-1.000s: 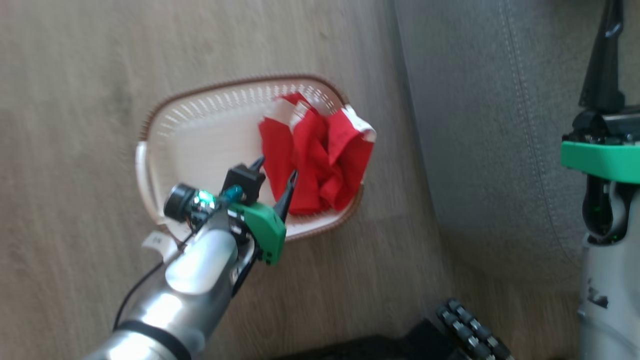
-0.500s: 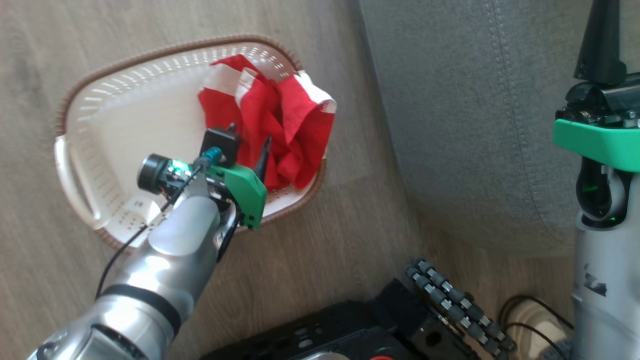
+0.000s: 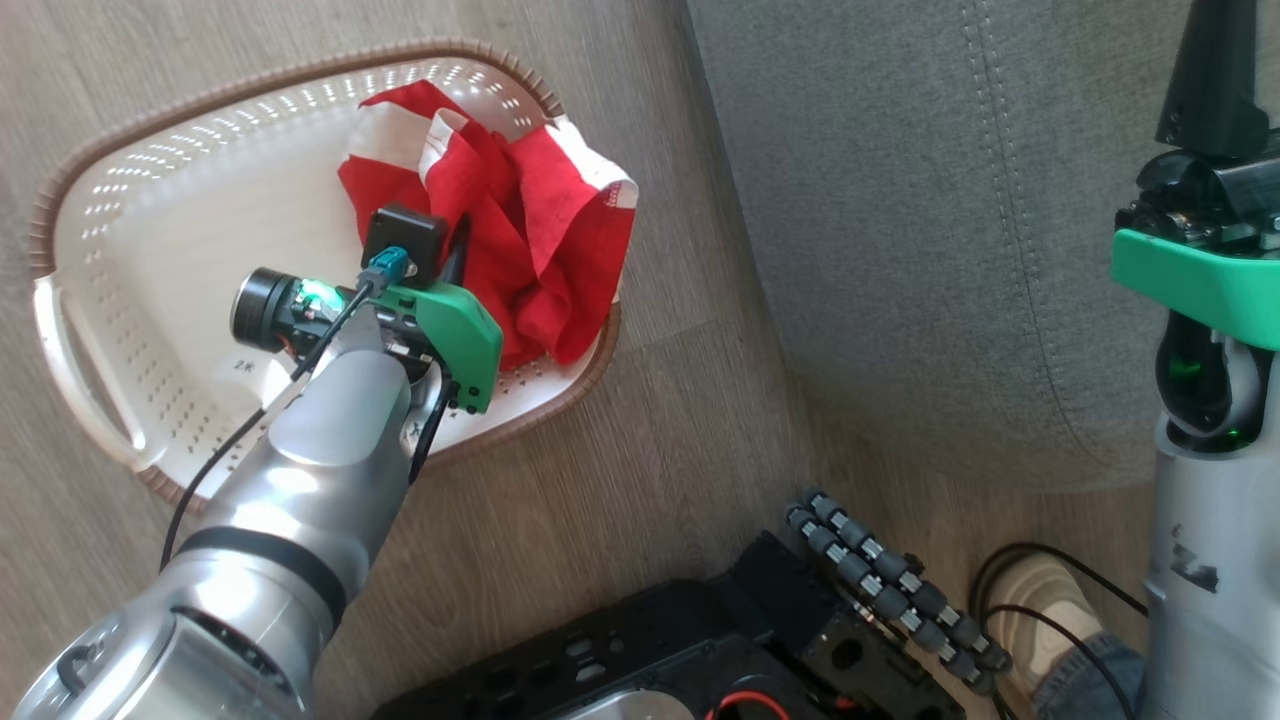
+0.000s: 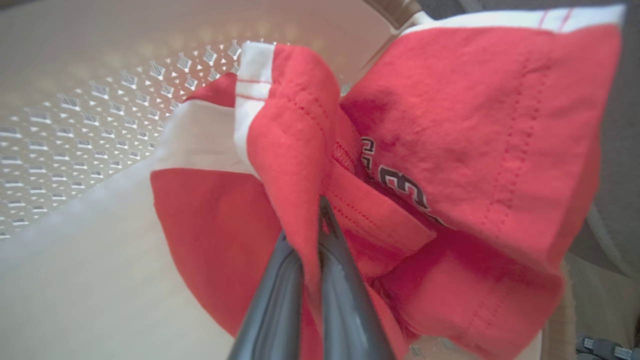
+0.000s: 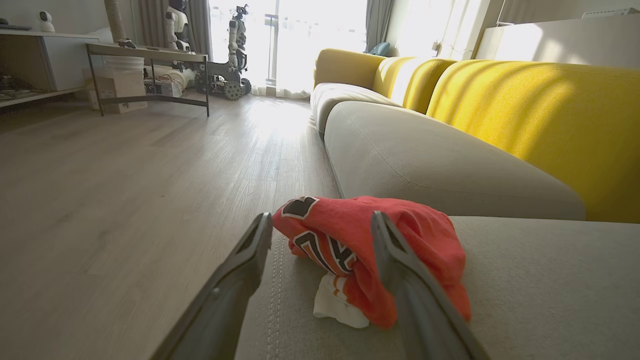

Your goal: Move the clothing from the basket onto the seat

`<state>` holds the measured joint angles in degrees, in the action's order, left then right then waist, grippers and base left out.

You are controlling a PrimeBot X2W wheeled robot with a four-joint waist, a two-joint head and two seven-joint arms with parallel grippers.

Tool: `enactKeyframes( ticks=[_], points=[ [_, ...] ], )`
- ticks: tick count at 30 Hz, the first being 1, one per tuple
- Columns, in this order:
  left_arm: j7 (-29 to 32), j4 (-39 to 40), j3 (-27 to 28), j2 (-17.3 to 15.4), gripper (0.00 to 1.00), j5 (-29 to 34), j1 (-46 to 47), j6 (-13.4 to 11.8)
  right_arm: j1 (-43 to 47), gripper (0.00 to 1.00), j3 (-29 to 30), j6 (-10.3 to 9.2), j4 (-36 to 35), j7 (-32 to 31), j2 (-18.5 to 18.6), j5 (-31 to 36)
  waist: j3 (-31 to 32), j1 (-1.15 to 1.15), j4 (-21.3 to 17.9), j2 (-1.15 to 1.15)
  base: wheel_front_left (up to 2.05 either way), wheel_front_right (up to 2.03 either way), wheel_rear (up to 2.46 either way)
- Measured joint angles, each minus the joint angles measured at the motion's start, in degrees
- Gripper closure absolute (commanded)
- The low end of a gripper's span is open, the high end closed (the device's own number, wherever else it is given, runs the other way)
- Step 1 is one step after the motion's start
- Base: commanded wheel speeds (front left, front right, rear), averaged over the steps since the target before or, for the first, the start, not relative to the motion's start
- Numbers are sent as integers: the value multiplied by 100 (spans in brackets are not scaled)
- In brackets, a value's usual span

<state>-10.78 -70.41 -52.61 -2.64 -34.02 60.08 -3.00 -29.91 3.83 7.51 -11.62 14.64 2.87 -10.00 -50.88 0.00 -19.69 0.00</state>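
Closest to us, our left jaws are clenched on a fold of the red garment (image 4: pixel 450 125) — the two dark fingers (image 4: pixel 345 290) pinch the cloth between them, and black-and-white lettering shows just beyond the pinch. That garment lies crumpled at the end of the basket (image 3: pixel 150 140) nearest the seat (image 3: pixel 900 250), with one white-trimmed corner draped over the brown rim. The basket sits on the wooden floor (image 3: pixel 700 420) just beside the seat's rounded edge. Farther off, our right jaws stand released and wide apart over the grey cushion. Between them the right wrist view shows the other red garment (image 5: pixel 425 240), bunched on the seat near its stitched edge. We judge the task about half done — one piece is delivered, and the second is gripped but lies in the basket. What is left is raising it clear of the rim, carrying it across and letting it go on the cushion.
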Motion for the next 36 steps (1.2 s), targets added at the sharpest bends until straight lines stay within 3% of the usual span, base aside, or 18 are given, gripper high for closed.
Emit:
enactKeyframes(
  ticks=[15,28,36],
  points=[
    [-348,665,-254,4,100,-214,-392,96,217,0,-101,0,742,0,0,425,891,0,414,0,0,0,0],
    [-350,1958,-142,9,100,148,-1000,-1,1037,0,-108,0,1826,-1,0,730,2436,-1,995,0,0,0,0],
    [-350,2584,24,4,100,300,-1281,135,1623,0,-180,0,2502,-1,0,731,3533,-1,1331,0,0,0,0]
  ],
)
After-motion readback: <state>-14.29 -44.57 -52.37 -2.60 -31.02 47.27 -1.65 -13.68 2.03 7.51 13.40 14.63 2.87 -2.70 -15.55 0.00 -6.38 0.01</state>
